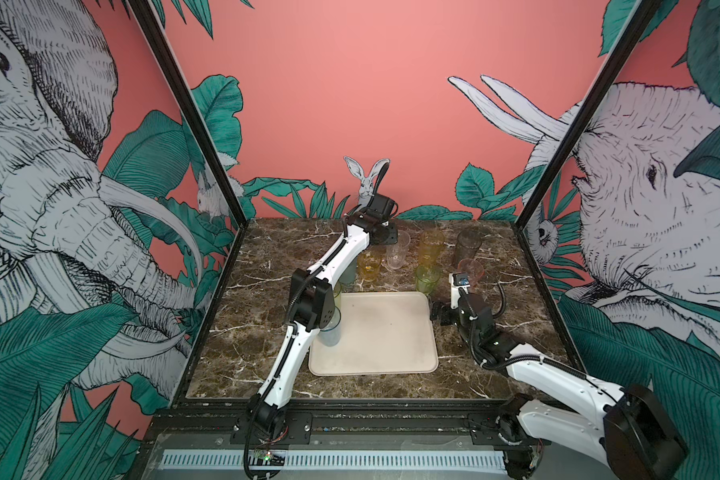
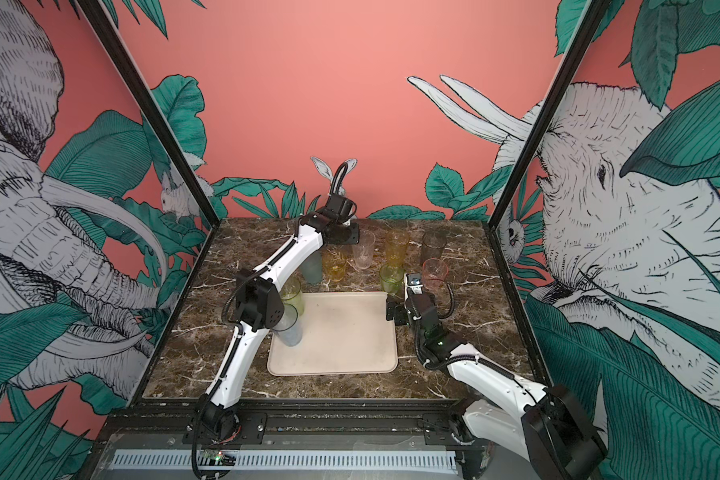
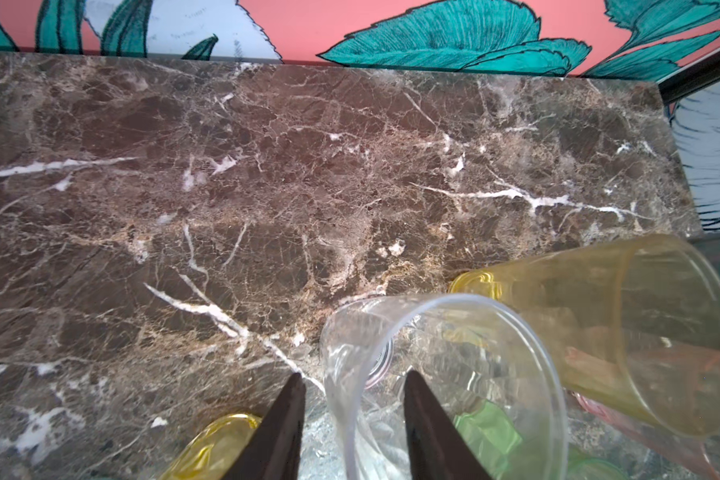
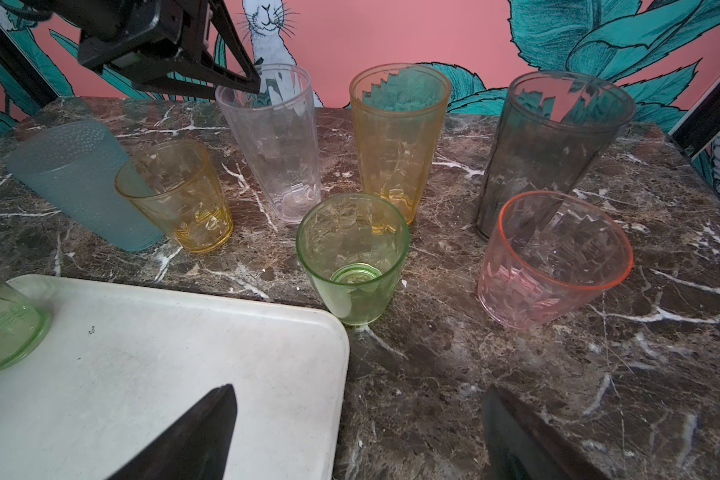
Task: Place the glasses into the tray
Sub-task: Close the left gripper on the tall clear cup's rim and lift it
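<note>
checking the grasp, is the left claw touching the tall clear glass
Apart: the left wrist view shows the left claw astride the wall of the tall clear glass, with a gap beside each finger.

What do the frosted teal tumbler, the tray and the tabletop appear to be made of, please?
Frosted teal tumbler: probably plastic, matte, with a fine dotted texture.
Tray: likely plastic or melamine, cream, smooth but scuffed with dark specks.
Tabletop: brown marble look with white veins; real stone or laminate cannot be told.

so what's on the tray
The tray holds two glasses by its left edge: a yellow-green glass and a pale blue glass. The left arm covers part of both; the rest is bare.
</note>
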Tool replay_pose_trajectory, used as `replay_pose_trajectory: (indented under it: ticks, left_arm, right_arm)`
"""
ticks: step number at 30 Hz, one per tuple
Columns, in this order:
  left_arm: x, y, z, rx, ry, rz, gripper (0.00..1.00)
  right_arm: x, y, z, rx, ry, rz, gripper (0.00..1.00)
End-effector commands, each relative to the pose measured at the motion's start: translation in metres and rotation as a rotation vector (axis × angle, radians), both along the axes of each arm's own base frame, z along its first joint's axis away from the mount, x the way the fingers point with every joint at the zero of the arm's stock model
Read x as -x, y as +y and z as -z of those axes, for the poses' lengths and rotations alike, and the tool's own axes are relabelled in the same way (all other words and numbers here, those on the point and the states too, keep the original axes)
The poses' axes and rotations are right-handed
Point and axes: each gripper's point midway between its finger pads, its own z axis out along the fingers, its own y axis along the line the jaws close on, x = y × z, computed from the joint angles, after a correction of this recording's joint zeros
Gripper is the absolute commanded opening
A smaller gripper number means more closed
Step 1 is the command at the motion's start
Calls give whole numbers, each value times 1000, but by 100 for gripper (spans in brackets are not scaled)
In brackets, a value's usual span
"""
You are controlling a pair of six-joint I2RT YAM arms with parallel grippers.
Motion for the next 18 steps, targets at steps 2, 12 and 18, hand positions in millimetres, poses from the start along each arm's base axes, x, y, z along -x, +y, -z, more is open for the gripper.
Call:
replay_pose_trajectory:
  ticks: [2, 12, 18]
  left_arm:
    - [-6, -6, -17, 44, -41, -16, 38]
    - [-4, -5, -9, 35, -23, -14, 25]
    - [-1, -2, -8, 16, -14, -10, 21]
  right_arm:
    - [-6, 2, -13, -24, -23, 6, 94]
    - [-6, 1, -14, -25, -24, 14, 95]
    - [-6, 1, -12, -23, -19, 14, 95]
